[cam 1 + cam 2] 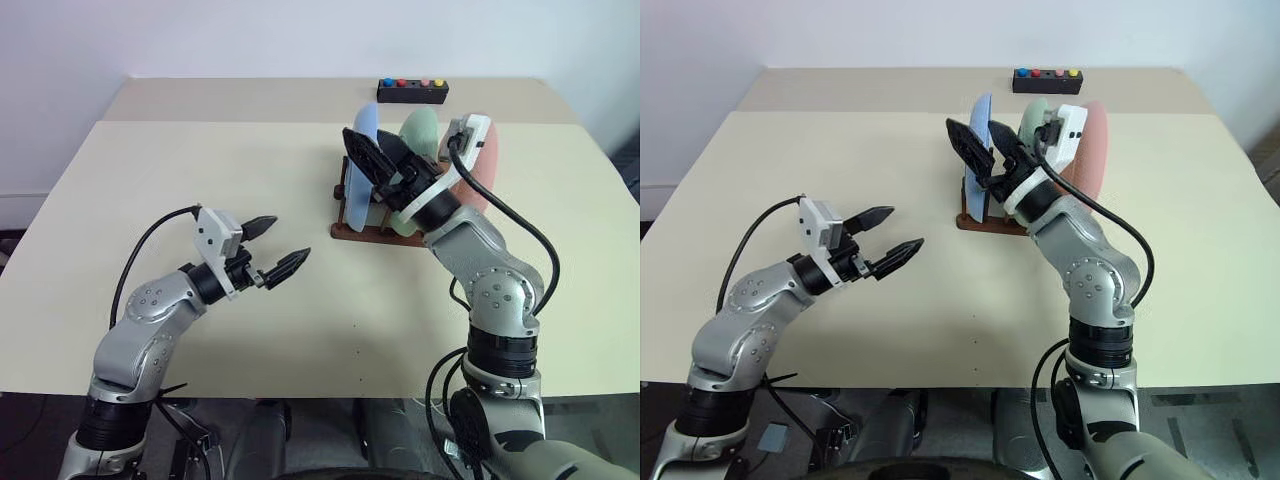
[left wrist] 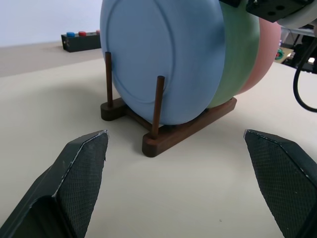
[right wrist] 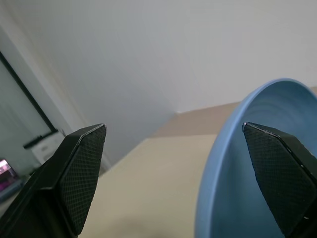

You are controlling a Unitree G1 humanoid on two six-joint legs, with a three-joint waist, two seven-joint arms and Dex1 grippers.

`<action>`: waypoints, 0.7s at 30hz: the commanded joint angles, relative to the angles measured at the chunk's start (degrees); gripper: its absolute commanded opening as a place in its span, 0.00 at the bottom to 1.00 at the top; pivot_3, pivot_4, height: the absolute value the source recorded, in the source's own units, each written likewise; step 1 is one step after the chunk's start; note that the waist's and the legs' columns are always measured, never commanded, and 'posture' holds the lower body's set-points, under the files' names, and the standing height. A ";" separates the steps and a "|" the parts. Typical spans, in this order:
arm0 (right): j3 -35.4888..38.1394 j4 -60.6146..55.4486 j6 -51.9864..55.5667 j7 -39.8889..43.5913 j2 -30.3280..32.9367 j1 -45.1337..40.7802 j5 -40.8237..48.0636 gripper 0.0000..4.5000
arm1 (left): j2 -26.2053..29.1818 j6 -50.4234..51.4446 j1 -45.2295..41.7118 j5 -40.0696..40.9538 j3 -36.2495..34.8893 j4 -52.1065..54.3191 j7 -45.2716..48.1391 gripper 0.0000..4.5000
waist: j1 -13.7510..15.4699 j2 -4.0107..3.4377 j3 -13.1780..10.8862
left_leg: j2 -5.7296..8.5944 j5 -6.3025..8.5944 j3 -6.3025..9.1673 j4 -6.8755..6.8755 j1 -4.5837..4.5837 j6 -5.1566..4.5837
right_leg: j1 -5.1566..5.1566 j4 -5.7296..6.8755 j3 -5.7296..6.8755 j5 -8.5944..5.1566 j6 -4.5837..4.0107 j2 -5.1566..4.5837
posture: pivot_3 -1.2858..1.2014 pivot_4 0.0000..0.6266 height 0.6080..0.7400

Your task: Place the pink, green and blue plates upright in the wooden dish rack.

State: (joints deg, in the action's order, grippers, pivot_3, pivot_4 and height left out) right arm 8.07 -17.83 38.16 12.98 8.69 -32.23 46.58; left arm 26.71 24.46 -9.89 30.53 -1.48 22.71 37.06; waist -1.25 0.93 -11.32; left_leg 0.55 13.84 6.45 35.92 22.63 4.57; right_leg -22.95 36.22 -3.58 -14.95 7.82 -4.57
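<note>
Blue plate (image 2: pixel 163 54), green plate (image 2: pixel 240 59) and pink plate (image 2: pixel 262 49): all three upright on edge in the wooden rack (image 2: pixel 190 126), blue nearest the rack's open end, green in the middle, pink at the far side. Rack seated on the table (image 1: pixel 200 170) right of centre, well clear of every edge. Black button box (image 1: pixel 412 90) behind it, apart.

Right gripper (image 1: pixel 372 158): spread wide, straddling the top rim of the blue plate; contact with the rim probably none, though not certain from these angles. Left gripper (image 1: pixel 275 247): spread, empty, hovering over bare table, pointed at the rack, well apart from it.

Step in hand, as judged: release of the last plate, task near complete. Next move calls for straight withdrawal up and back, with no sideways sweep against the blue rim, since a nudge risks tipping the row. Ample open room toward the near edge and to the left.
</note>
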 commanded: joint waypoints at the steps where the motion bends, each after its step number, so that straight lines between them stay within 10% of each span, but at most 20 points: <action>1: -0.53 -3.39 -1.53 1.20 1.37 -0.93 -0.92 0.99 | -0.20 -0.40 -0.79 0.31 -0.23 2.32 -0.06 1.00 | 0.01 0.00 0.00 | 0.00 0.00 0.00 0.00 0.00 0.00 | 0.00 0.00 0.00 0.00 0.00 0.00 | 0.52 0.24 0.96; 21: -1.79 -8.03 -9.03 9.00 12.31 -3.57 -10.78 0.99 | -1.33 -0.81 -2.07 -0.28 0.96 0.75 0.39 1.00 | 0.08 -0.03 -0.02 | 0.00 0.00 -0.01 0.00 0.03 0.00 | 0.00 -0.07 0.00 -0.03 -0.05 -0.01 | 0.52 0.24 0.96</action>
State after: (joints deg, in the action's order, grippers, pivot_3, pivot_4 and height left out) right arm 5.74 -22.07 32.33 19.21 19.35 -33.98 37.01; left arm 25.51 24.45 -11.28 30.44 -0.50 22.54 37.14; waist -1.17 0.91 -11.33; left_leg 0.55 13.84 6.44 35.91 22.67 4.57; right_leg -22.95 36.14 -3.58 -14.98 7.77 -4.57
